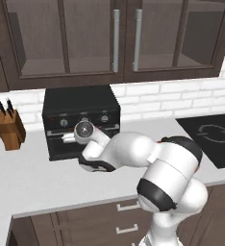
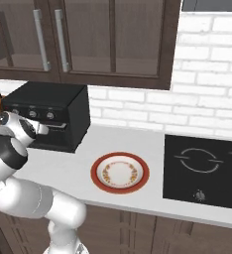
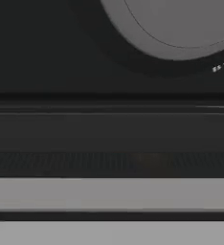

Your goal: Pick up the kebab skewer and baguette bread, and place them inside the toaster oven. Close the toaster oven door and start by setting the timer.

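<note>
The boxy black toaster oven (image 1: 81, 120) stands at centre left of the left base view, against the white brick wall. Its round silver-black knob (image 3: 181, 24) fills the hand view's upper right, so the knob lies directly ahead of the claw, slightly up and right. The white arm (image 1: 133, 153) reaches forward, wrist pressed near the knob row. The fingers are hidden; apparently at the oven door's handle, but the claw's state cannot be told.

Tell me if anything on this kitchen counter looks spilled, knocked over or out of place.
Nothing stands out. The boxy black toaster oven sits square against the white brick wall, the wooden knife block stands upright beside it, and the red-rimmed round plate lies flat, with nothing spilled.
</note>
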Motion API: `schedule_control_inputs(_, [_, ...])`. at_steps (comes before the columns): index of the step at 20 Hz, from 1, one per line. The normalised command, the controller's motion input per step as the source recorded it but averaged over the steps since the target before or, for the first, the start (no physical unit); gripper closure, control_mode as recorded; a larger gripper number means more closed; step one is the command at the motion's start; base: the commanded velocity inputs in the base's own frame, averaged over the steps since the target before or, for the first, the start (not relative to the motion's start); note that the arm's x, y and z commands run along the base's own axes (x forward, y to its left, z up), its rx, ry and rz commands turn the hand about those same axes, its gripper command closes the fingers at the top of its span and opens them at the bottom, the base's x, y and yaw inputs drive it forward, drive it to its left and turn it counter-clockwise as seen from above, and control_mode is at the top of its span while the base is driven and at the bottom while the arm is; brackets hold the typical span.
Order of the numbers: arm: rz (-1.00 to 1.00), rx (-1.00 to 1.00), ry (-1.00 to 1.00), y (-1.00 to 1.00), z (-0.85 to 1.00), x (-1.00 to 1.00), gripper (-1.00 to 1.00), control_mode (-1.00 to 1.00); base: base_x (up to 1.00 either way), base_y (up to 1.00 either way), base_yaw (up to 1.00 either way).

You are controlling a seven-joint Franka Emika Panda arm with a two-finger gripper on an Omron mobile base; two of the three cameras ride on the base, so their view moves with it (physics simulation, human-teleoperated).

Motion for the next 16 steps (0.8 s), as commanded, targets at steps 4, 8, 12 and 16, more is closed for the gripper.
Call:
schedule_control_inputs(4, [0.00, 0.00, 0.00, 0.00, 0.00, 0.34, -1.00, -1.00, 0.00, 0.00, 0.00])
schedule_control_inputs(8, [0.00, 0.00, 0.01, 0.00, 0.00, -0.08, -1.00, -1.00, 0.00, 0.00, 0.00])
schedule_control_inputs(12, [0.00, 0.00, 0.06, 0.06, 0.02, -0.51, -1.00, -1.00, 0.00, 0.00, 0.00])
schedule_control_inputs(16, [0.00, 0.00, 0.10, 0.11, 0.21, -0.59, -1.00, -1.00, 0.00, 0.00, 0.00])
